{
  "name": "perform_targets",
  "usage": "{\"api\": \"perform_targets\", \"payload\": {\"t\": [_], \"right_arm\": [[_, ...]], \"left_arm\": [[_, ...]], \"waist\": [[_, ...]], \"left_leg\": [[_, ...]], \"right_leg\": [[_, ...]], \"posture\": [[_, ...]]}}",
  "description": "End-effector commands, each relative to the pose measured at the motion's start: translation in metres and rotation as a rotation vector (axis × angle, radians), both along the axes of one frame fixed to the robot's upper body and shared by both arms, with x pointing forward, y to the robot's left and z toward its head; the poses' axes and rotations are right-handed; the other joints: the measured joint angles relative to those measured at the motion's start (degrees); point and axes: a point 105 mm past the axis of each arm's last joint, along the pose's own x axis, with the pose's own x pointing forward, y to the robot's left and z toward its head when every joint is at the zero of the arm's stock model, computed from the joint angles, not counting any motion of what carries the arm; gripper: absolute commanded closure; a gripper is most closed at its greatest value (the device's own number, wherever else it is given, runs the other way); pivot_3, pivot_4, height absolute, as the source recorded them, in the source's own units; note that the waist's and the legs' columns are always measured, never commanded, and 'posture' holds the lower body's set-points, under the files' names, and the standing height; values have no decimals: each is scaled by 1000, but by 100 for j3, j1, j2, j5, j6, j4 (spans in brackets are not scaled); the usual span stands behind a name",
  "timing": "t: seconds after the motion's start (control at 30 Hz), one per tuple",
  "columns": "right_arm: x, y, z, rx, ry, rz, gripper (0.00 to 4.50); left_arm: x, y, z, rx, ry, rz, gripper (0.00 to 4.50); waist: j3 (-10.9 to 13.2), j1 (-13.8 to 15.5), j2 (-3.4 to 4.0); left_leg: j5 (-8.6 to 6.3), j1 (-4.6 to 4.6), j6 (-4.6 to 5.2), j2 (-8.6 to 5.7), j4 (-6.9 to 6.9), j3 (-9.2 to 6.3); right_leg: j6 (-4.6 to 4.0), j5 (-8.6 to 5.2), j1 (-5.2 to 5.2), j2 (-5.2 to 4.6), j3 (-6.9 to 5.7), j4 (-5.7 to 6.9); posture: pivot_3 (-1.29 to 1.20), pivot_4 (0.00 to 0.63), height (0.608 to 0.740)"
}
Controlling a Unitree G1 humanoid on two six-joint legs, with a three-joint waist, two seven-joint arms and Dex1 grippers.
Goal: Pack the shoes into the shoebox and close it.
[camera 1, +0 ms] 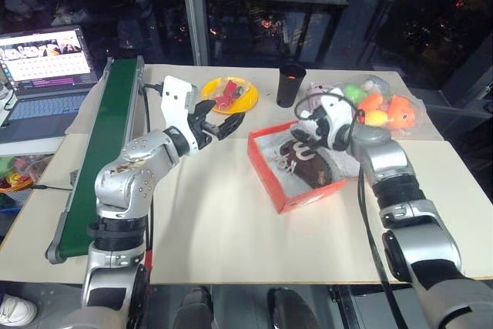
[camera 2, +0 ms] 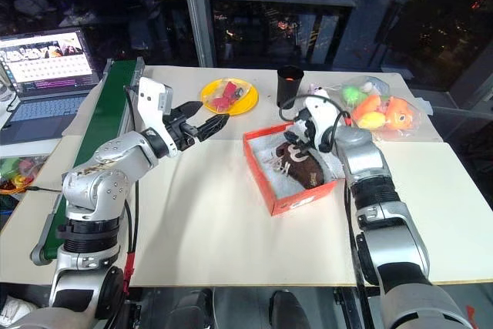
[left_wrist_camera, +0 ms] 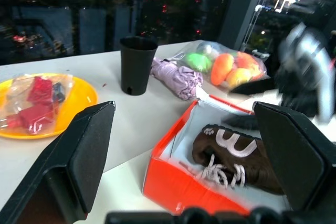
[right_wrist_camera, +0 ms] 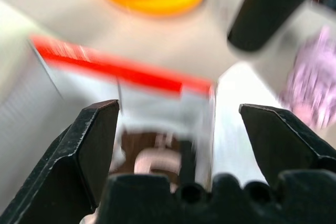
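The red-orange shoebox [camera 1: 271,177] stands open right of the table's middle, white inside. A dark brown shoe [camera 1: 308,166] with white laces lies in it. My right gripper [camera 1: 303,135] hovers over the box's far end with its fingers [right_wrist_camera: 97,140] spread wide and nothing between them; past them the right wrist view looks down on the box's red rim [right_wrist_camera: 121,69] and a shoe [right_wrist_camera: 149,153]. My left gripper [camera 1: 229,125] is held above the table left of the box, open and empty, pointing toward it.
A yellow plate [camera 1: 248,99] with red packets and a black cup [camera 1: 291,85] stand behind the box. A bag of colourful toys [camera 1: 381,109] and a purple soft thing [left_wrist_camera: 176,77] lie at the back right. A green conveyor [camera 1: 104,152] and a laptop [camera 1: 46,67] stand at the left.
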Motion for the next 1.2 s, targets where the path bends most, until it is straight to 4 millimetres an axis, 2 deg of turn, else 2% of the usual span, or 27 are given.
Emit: {"api": "perform_targets", "payload": {"t": [0.03, 0.1, 0.2, 0.3, 0.4, 0.63, 0.73, 0.9, 1.03, 1.2], "right_arm": [[-19, 16, 42, 118, -68, 74, 41], [-34, 28, 55, 161, -87, 160, 41], [-66, 43, 55, 171, -72, 334, 41], [-95, 44, 35, 181, 1, 438, 41], [-106, 39, 18, 192, 43, 428, 41], [-106, 50, -9, 227, 84, 411, 41], [-107, 58, -12, 247, 92, 428, 41], [-106, 71, -13, 267, 89, 461, 41], [-104, 78, -12, 271, 85, 475, 41], [-102, 85, -9, 249, 67, 503, 41]], "left_arm": [[1, 9, 5, 21, -39, 47, 0], [4, 15, 1, 38, -31, 89, 0], [9, 35, -3, 44, -21, 204, 0], [9, 70, -18, 106, -5, 379, 0], [3, 101, -31, 103, 23, 515, 0], [-19, 140, -46, 149, 18, 739, 0], [-26, 154, -46, 147, 6, 817, 0], [-37, 184, -44, 137, 5, 948, 0], [-39, 191, -52, 128, 33, 963, 0], [-39, 187, -73, 95, 82, 981, 0]], "waist": [[0, 20, 0], [0, 47, 1], [0, 105, 1], [0, 144, 1], [0, 137, 1], [0, 114, 0], [0, 119, 0], [0, 127, 0], [0, 126, 0], [0, 140, -1]], "left_leg": [[0, 0, 0, 0, 2, 1], [0, 0, 0, 0, 7, 3], [0, 0, 0, 0, 9, 2], [0, 0, 0, 0, 8, 1], [0, -1, -1, 0, 8, 6], [-7, 16, -12, 0, 13, 4], [-18, 16, -31, 0, 13, 4], [-2, 11, -5, 0, 13, 4], [-6, 11, -11, 0, 12, 5], [-8, 11, -15, 0, 13, 7]], "right_leg": [[0, 1, 0, -1, 0, 0], [-1, 1, 2, -3, 0, -2], [-3, 2, 2, -2, -1, -1], [-3, 1, 6, -3, -3, -4], [-3, 1, 6, -9, -2, -11], [-24, 14, 8, -8, -4, -3], [-30, 12, 7, -8, -4, -3], [-22, 16, 3, -7, -5, -4], [-23, 17, 3, -7, -5, -3], [-23, 17, 4, -10, -6, -6]], "posture": [[0, 150, 736], [0, 150, 736], [0, 150, 736], [0, 150, 736], [0, 150, 736], [0, 150, 736], [0, 150, 736], [0, 150, 736], [0, 150, 736], [0, 150, 736]]}}
